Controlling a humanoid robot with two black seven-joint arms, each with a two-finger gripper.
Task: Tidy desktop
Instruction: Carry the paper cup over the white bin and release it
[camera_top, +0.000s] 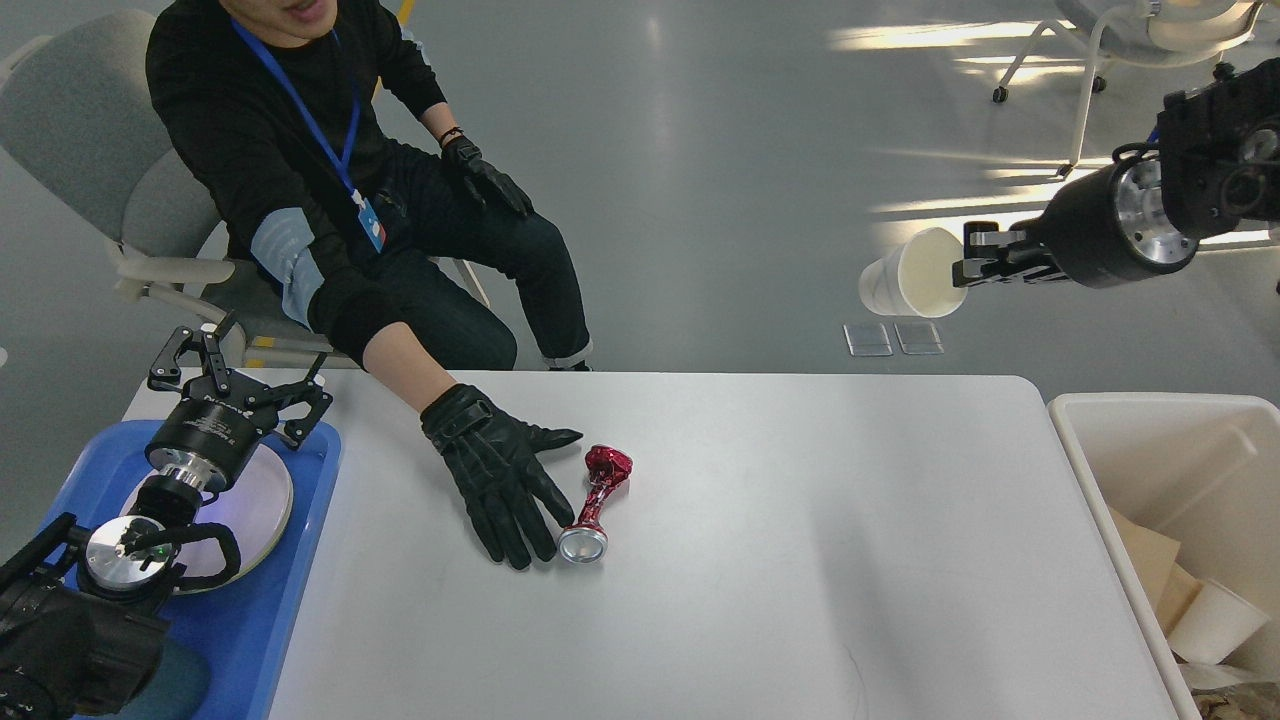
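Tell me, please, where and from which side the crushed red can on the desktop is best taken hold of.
Grip the crushed red can at its pinched waist, coming straight down from above with the fingers closing across its narrow width. It lies flat on the desktop, and its flared ends look too wide or irregular. Wait until the person's gloved hand beside it withdraws.

person (330, 180): head cropped | bin (1110, 440): cut off right | plate (265, 500): perhaps half hidden

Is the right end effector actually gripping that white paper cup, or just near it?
Touching. In the head view the right end effector has its fingers against the white paper cup, holding it sideways in the air, off the desktop.
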